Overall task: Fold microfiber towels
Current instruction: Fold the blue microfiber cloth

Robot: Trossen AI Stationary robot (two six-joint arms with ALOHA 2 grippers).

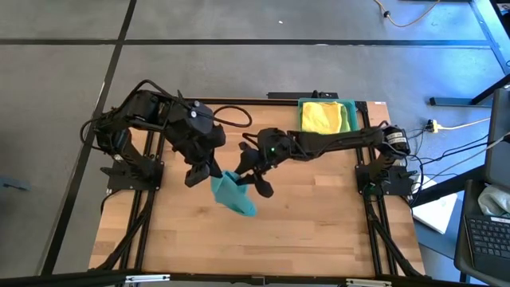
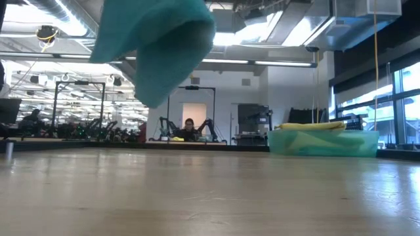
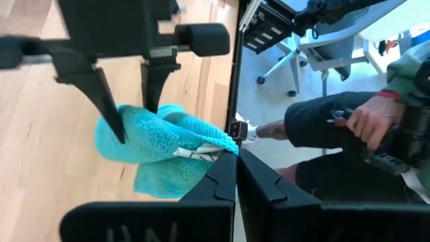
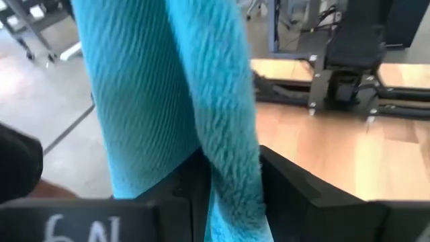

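- Showing only partly in the low view: teal towel [image 2: 157,39] cut off by the upper edge, both grippers out of that picture.
- Filling most of the right wrist view with teal towel [image 4: 168,101], hiding much of the surface [image 4: 349,154] behind it.
- Hiding the towels under the yellow one [image 1: 323,116] in the tray [image 1: 348,106]; only a pale green layer showing through the tray wall [image 2: 321,143] in the low view.
- Hard to make out: a small white tag at the towel's pinched edge in the left wrist view.
- Hanging clear of the surface [image 1: 239,239], bunched and drooping, ribbed pile showing, over the middle of the table: teal towel [image 1: 233,191].
- Hanging from the left gripper alone, not yet gripped by the right.
- Left gripper [image 3: 235,151]: jaws together, pinching the towel's edge [image 3: 168,144] at the tips.
- Right gripper [image 1: 256,182]: jaws partly apart, a thick fold of the teal towel between the fingers [image 4: 295,181], not yet gripped.
- Appearing opposite in the left wrist view, the right gripper's fingers [image 3: 101,94] straddling the bunched cloth.
- Sitting beyond the table edge in the left wrist view: a person, a hand [image 3: 369,124] resting on a dark lap.
- Sitting far back in the room in the low view: another person [image 2: 189,128].
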